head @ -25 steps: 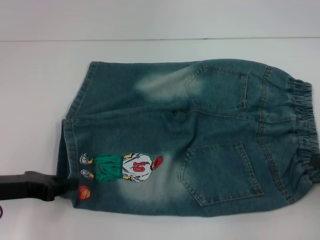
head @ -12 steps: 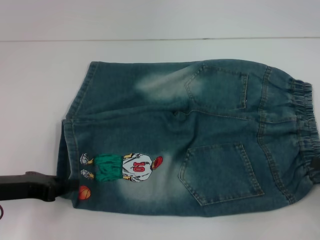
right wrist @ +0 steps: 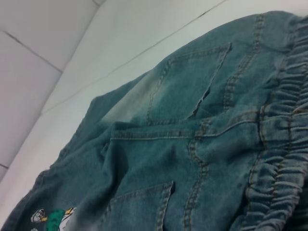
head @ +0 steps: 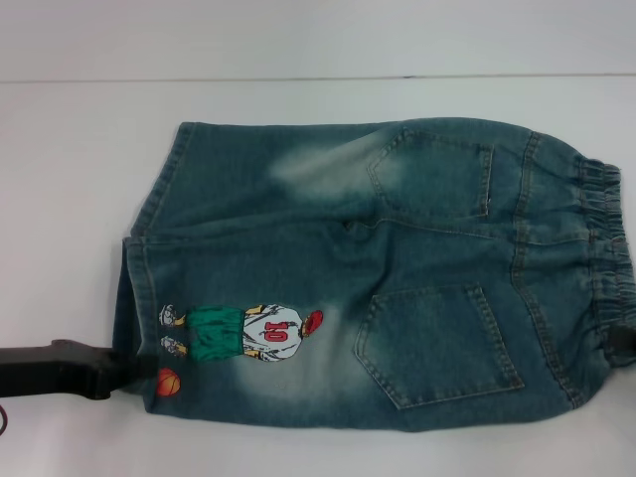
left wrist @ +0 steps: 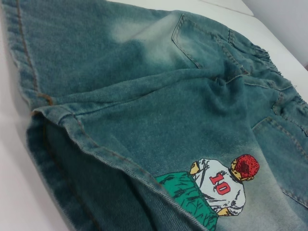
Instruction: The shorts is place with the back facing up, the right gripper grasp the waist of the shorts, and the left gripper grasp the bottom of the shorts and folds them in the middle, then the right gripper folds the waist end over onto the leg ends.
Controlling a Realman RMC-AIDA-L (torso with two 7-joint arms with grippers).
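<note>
I am inspecting the denim shorts [head: 368,278], which are lying flat on the white table [head: 79,199] with the back pockets facing up, unfolded. My left hand [head: 117,372] is reaching in at the near leg hem, just beside the printed basketball [head: 169,382], and is touching the hem edge; I cannot tell from here whether it is clamped on the cloth or only resting against it, since the denim is covering the tips. My right hand [head: 624,343] is showing only as a dark sliver against the elastic waistband [head: 606,248] at its near end, and I cannot tell how far open it is or whether it is holding anything. My left wrist camera is looking along the hem [left wrist: 96,149] toward the printed player [left wrist: 219,185]; the hem there is standing open in two layers. I am judging the main risk to be that my left hand is taking one layer only, so the leg would peel apart on the lift. A second risk: if my right hand is seated shallowly on the gathered elastic, the waist could slip out mid-fold and leave the halves skewed.
</note>
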